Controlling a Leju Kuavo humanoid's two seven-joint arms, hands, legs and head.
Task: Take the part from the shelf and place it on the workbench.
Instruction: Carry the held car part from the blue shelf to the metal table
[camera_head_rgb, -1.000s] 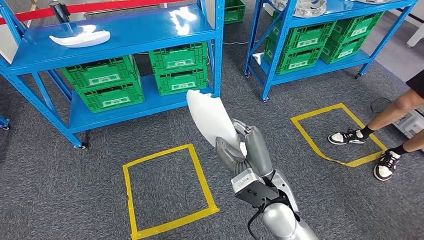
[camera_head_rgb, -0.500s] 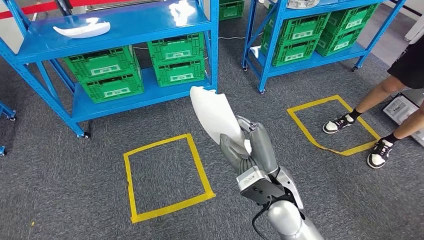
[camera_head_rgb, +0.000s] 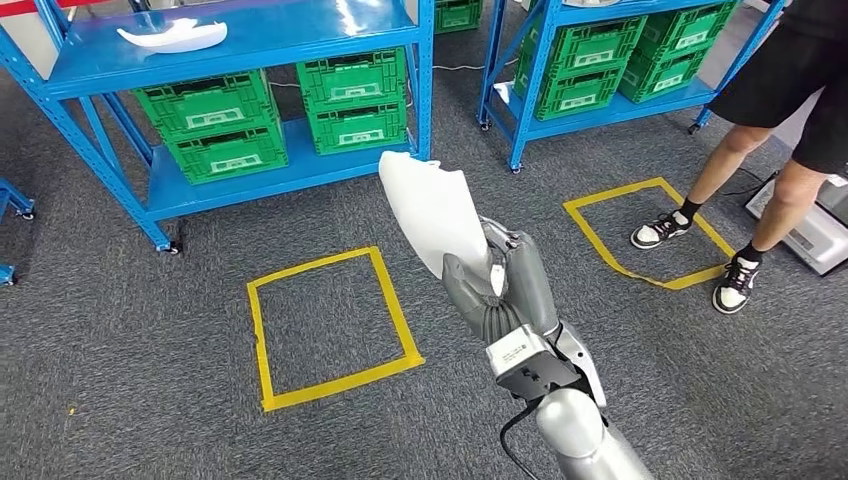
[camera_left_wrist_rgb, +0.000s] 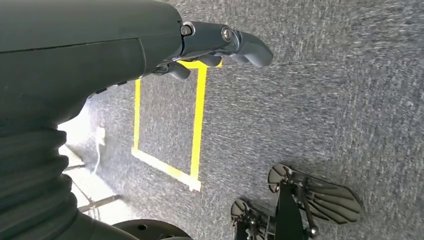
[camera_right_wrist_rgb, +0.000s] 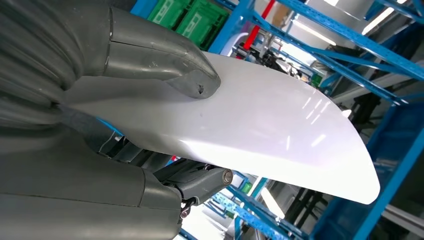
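Gloss on the white part (camera_head_rgb: 432, 212) looked slippery, the shell thin, stiff and light; your right hand (camera_head_rgb: 497, 285) clamped one end, left hand (camera_left_wrist_rgb: 220, 42) carried nothing, fingers open.

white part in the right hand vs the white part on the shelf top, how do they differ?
Support: the held part is gripped by the right hand above the carpet; the shelf part lies on the blue shelf with nothing touching it.
Pose: the held part stands up out of the hand, at a slant; the shelf part lies flat.
Apparent size: the held part looks larger, being nearer the camera.
Shared: both are white, smooth, curved shells.
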